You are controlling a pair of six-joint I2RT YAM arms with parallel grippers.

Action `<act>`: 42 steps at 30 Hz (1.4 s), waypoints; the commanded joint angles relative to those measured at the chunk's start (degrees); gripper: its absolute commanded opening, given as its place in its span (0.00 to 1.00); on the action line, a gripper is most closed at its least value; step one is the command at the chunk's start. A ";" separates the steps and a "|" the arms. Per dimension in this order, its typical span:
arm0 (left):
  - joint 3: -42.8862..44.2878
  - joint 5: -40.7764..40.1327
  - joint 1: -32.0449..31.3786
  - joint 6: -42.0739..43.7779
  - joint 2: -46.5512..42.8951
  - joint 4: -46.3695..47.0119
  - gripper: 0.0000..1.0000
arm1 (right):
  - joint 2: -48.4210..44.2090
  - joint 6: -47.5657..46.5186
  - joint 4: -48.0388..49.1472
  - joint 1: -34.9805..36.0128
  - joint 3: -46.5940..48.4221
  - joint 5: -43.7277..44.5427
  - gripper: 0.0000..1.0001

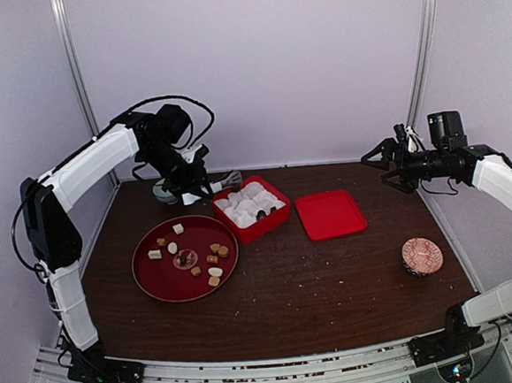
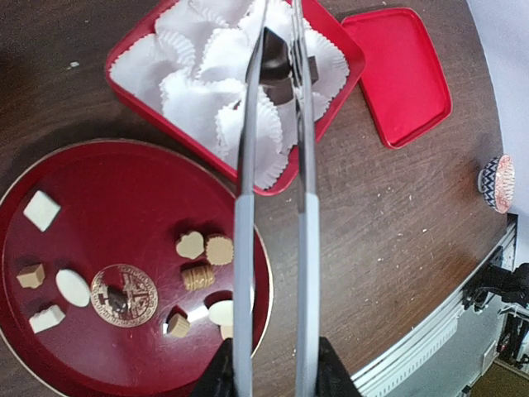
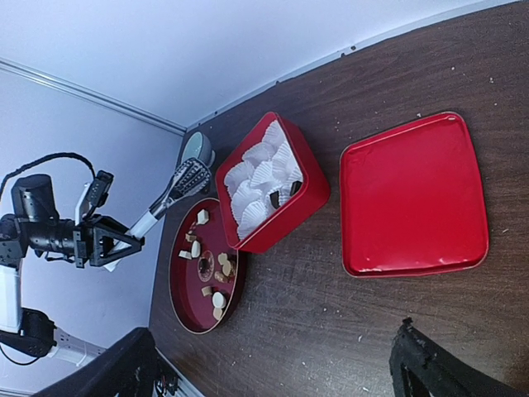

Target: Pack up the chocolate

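Note:
My left gripper is shut on metal tongs that reach over the red box lined with white paper cups. The tong tips pinch a dark brown chocolate just above the cups; another dark piece lies in a cup below it. Several tan, cream-white and brown chocolates lie on the round red plate. My right gripper is open and empty, raised at the far right.
The red lid lies flat to the right of the box. A small patterned bowl sits near the right edge. A pale round dish stands left of the box at the back wall.

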 commanded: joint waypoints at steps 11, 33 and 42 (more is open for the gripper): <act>-5.09 2.57 -2.37 1.21 3.54 5.17 0.09 | -0.27 -1.11 -1.73 0.32 1.37 0.51 1.00; -6.54 2.61 -2.90 1.99 3.31 4.26 0.30 | -1.41 -0.83 -1.28 0.32 0.04 0.98 1.00; -6.93 1.21 -2.24 0.77 -0.70 3.72 0.32 | -1.75 -0.39 -0.31 0.30 -0.12 0.92 1.00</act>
